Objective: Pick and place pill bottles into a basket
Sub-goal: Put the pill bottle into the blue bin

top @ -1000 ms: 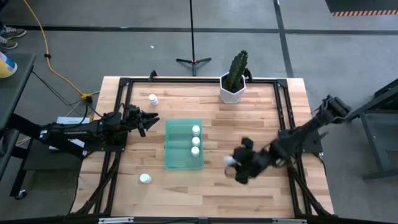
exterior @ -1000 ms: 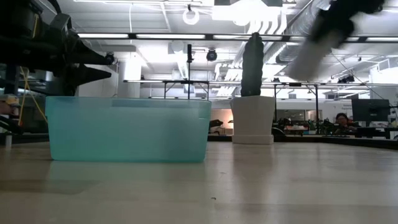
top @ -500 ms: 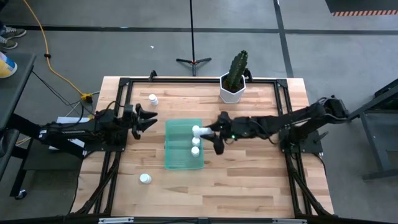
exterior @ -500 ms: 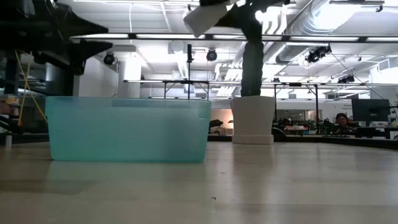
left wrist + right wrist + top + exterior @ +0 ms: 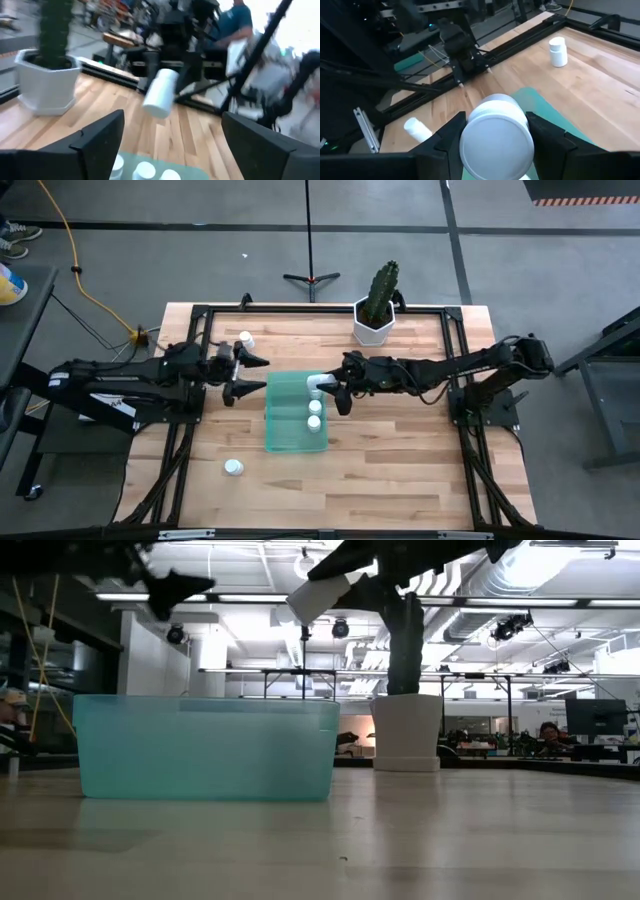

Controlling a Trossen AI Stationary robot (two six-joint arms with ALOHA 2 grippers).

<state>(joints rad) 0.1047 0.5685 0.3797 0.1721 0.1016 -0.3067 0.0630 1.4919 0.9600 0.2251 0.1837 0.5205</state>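
My right gripper [image 5: 328, 388] reaches in from the table's right and is shut on a white pill bottle [image 5: 495, 137], which it holds above the far end of the translucent green basket [image 5: 285, 430]. The bottle also shows tilted high over the basket in the low view [image 5: 320, 597]. Three bottles [image 5: 314, 414] stand inside the basket. My left gripper [image 5: 249, 376] is open and empty, raised just beyond the basket's far left corner. One loose bottle [image 5: 245, 338] stands at the far left, and another [image 5: 233, 467] is at the near left. My right gripper pinches the bottle's round side [image 5: 470, 131] between its two fingers, one on each side. One flat end faces the wrist camera. The fingers come roughly level from the table's right. The bottle is lifted clear above the basket and tilted.
A white hexagonal pot with a cactus [image 5: 376, 320] stands at the far edge, right of the middle. A black frame [image 5: 300, 311] runs around the tabletop. Bare wood lies right of and in front of the basket. A person [image 5: 239, 20] is in the room beyond.
My right gripper has carried the bottle from the table's near right toward the left and far side, up to above the basket's far end. My left gripper has risen and moved toward the basket's far left corner.
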